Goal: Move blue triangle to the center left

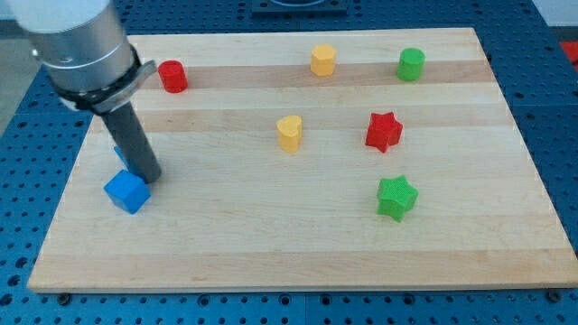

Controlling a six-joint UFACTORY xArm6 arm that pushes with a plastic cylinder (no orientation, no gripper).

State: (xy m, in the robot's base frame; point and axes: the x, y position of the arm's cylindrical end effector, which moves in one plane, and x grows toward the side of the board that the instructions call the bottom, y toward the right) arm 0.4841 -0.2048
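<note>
My tip (147,177) sits at the view's left side of the board (271,262), right at the upper right corner of the blue cube (125,191), touching it or just beside it; I cannot tell which. The rod is bare, with no fingers to close, and it grasps nothing.

The blue triangle cannot be made out as such. A blue sliver (118,155) peeks out at the rod's left edge, just above the cube (its shape is hidden behind the rod), about mid-height on the board's left.

The cube lies directly below that sliver, toward the view's bottom, and the rod ends at its upper right corner. The red cylinder (172,77) stands further up, near the board's top left, well apart. The other blocks are all off to the right: a yellow heart (289,133) near the middle, a yellow block (323,60) and a green cylinder (411,64) along the top, a red star (384,131) right of the heart, and a green star (396,198) below it.

Counted: two red, two yellow, two green, one blue cube, plus the blue sliver.
</note>
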